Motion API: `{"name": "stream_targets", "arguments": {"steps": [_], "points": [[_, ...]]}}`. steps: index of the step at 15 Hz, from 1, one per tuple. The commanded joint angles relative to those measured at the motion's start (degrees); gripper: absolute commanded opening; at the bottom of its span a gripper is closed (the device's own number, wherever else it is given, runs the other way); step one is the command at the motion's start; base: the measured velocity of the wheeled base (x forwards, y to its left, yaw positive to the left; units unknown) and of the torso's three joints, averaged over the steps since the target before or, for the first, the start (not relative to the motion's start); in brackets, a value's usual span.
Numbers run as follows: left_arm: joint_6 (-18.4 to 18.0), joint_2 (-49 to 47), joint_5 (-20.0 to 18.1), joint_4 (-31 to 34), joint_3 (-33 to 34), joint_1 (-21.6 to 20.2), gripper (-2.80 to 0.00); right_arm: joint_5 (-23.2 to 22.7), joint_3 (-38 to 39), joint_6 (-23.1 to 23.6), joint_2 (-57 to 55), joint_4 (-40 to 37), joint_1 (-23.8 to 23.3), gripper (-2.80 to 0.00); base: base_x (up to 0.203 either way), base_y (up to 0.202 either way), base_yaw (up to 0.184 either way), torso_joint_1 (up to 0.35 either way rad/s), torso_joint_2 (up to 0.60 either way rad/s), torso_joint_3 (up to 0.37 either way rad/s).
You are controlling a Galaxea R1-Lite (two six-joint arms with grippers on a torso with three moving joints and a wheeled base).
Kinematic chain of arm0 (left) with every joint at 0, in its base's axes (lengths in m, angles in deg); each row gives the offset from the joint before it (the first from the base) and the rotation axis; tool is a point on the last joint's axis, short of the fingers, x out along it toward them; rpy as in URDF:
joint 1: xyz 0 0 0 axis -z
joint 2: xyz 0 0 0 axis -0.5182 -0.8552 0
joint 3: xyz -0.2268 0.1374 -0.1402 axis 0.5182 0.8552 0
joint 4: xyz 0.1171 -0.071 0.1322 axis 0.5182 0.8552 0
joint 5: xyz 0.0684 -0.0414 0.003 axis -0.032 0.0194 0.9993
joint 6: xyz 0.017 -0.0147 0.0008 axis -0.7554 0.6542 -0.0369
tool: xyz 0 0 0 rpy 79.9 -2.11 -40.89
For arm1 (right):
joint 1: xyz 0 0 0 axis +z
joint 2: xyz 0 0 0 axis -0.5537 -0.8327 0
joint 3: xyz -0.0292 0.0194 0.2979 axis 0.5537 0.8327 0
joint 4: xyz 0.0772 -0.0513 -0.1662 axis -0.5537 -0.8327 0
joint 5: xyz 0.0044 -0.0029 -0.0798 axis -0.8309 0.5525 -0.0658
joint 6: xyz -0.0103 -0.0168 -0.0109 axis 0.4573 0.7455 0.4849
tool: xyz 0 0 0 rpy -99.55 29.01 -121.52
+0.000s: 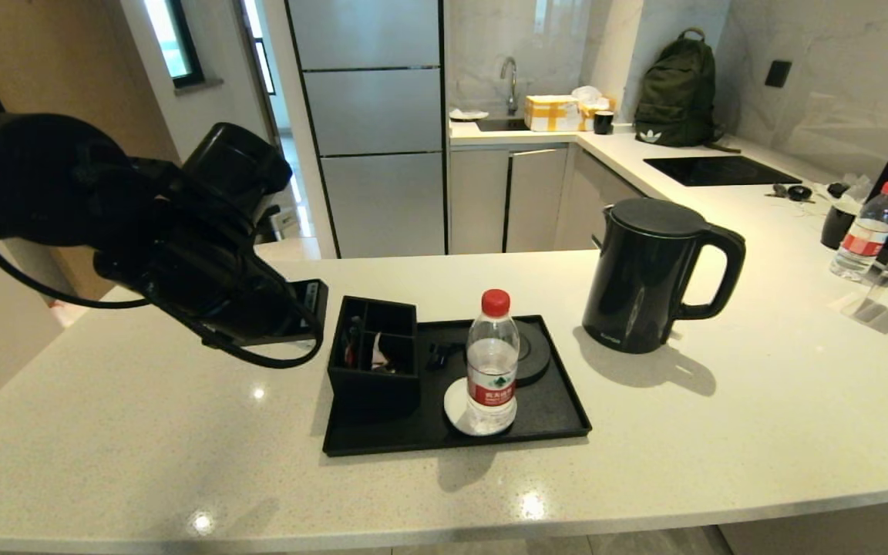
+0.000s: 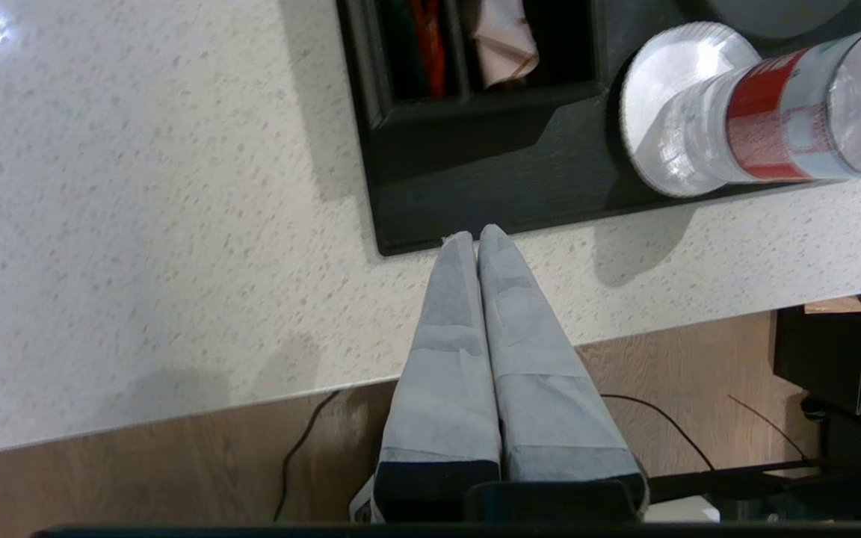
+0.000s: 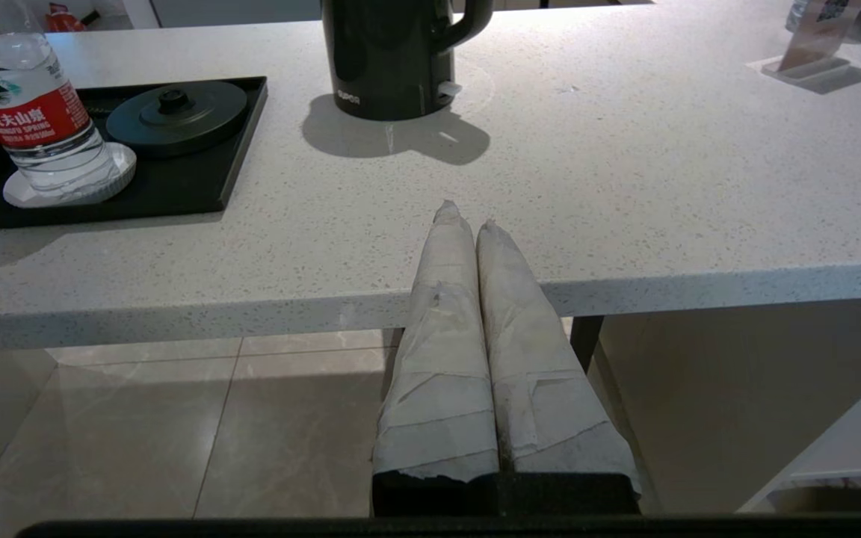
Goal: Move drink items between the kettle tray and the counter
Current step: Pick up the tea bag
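Note:
The black kettle [image 1: 648, 274] [image 3: 389, 60] stands on the counter [image 1: 760, 416], to the right of the kettle tray [image 1: 552, 408]. The tray's round base [image 1: 533, 351] [image 3: 176, 116] has nothing on it. A pale pink sachet [image 2: 505, 45] lies in the compartmented box [image 1: 375, 354] at the tray's left end. My left gripper [image 2: 475, 235] is shut and holds nothing; it hovers over the counter by the tray's front left corner [image 2: 393, 243]. My right gripper [image 3: 466, 217] is shut with nothing in it, low at the counter's front edge, out of the head view.
A clear water bottle [image 1: 492, 362] with a red cap stands on a white coaster on the tray's front. A second bottle [image 1: 868, 231], a clear stand [image 1: 876, 308] and a dark cup sit at the far right. A green backpack [image 1: 679, 92] rests at the back.

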Motion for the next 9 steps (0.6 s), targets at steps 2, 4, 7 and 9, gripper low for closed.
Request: {"name": "stream_targets", "arguments": {"steps": [2,4,7,9], "points": [[-0.27,-2.14,0.07,0.38,-1.41,1.18,-2.80,-0.01,0.09,0.05,-0.07,0.02,0.00,-2.80,0.000,0.000,0.000,0.000,0.00,0.000],[-1.25,-4.46,0.15,0.50,-2.57,2.96,-2.80,-0.01,0.09,0.05,-0.07,0.02,-0.08,-2.80,0.000,0.000,0.000,0.000,0.00,0.000],[-2.07,-6.08,0.25,0.71,-3.43,3.69,-2.80,-0.01,0.09,0.05,-0.07,0.02,0.00,-2.80,0.000,0.000,0.000,0.000,0.00,0.000],[-2.28,-7.33,0.28,0.62,-4.62,3.69,-2.80,-0.01,0.09,0.05,-0.07,0.02,0.00,-2.80,0.000,0.000,0.000,0.000,0.00,0.000]]}}
